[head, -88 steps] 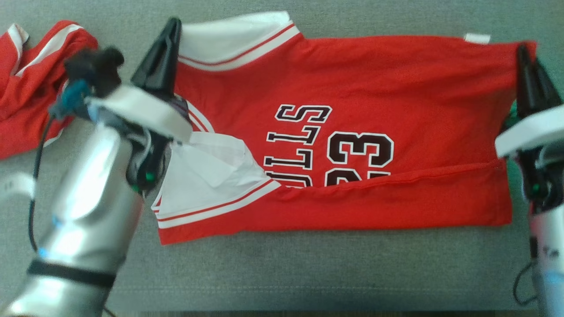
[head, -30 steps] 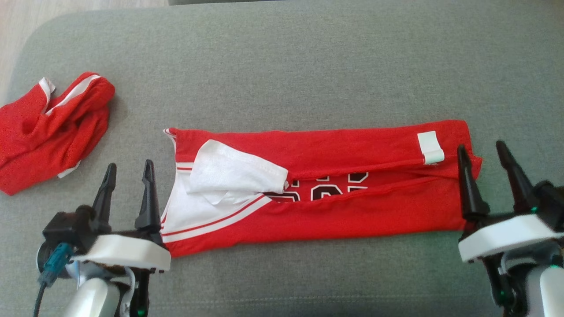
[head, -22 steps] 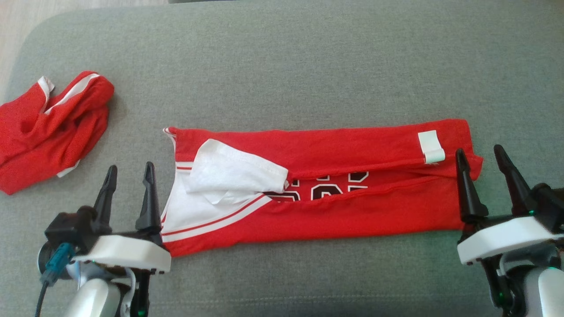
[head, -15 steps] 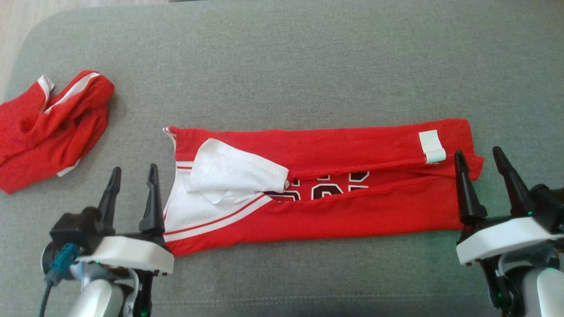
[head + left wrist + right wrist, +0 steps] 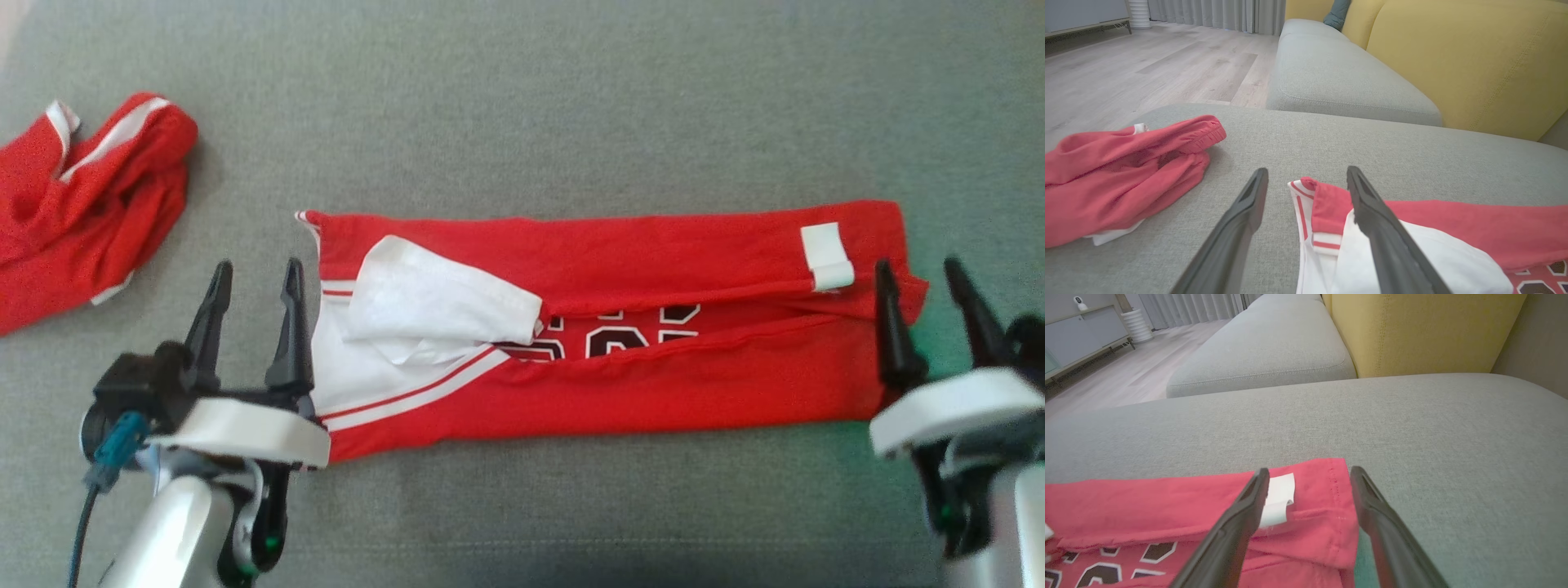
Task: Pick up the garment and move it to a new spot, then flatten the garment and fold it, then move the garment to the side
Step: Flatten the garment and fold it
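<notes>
Garment (image 5: 653, 392) lies folded into a long strip mid grey cushion (image 5: 522, 106), with wide bare cushion past its far edge and a narrower band on the near side. Left tool (image 5: 258, 265) and right tool (image 5: 918, 265) are both fully spread and empty, one at each short end; fabric contact unclear. Black print is mostly buried under the folded flaps, and the second red garment (image 5: 82, 204) is cut off at the left.

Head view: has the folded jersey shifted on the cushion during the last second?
No. The whole picture shifted, so the camera moved; the folded jersey keeps the same gap from the crumpled red garment on its left.
</notes>
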Robot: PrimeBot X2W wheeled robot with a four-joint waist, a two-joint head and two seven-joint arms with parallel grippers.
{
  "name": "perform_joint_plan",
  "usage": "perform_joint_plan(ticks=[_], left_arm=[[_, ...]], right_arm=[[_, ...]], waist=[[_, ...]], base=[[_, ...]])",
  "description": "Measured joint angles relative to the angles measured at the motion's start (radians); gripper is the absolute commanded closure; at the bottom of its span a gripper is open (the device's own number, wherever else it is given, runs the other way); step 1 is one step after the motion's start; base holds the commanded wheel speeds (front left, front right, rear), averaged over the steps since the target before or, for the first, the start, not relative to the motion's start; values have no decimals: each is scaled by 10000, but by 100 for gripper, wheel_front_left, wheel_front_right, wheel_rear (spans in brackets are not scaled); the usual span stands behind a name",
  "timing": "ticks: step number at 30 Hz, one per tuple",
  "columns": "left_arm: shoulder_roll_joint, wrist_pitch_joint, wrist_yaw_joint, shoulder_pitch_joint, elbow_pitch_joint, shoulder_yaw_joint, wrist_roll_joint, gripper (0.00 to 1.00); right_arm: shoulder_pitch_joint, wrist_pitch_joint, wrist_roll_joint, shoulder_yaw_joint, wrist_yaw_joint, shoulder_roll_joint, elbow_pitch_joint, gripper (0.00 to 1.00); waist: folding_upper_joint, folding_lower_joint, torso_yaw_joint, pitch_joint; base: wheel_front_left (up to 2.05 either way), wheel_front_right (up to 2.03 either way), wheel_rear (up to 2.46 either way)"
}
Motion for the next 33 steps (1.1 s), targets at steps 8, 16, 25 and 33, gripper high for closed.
perform_joint_plan(ticks=[8, 16, 25, 33], left_arm=[[-238, -4, -339, -631, 286, -247, 165, 0], [-330, -15, -522, -730, 439, -105, 249, 0], [-504, -17, -706, -731, 435, 130, 424, 0], [-629, -21, -878, -731, 537, 366, 527, 0]], right_arm=[[-1123, 527, -29, -598, 0, -165, 1185, 0], [-759, 2090, 123, -855, 0, -36, 1024, 0], [-274, 3302, 581, -811, 0, 165, 222, 0], [-269, 4069, 890, -782, 0, 186, 35, 100]], waist=[[0, 2, 215, 678], [0, 1, 267, 888], [0, 0, 180, 1014], [0, 0, 189, 966]], base=[[0, 0, 0], [0, 0, 0], [0, 0, 0], [0, 0, 0]])
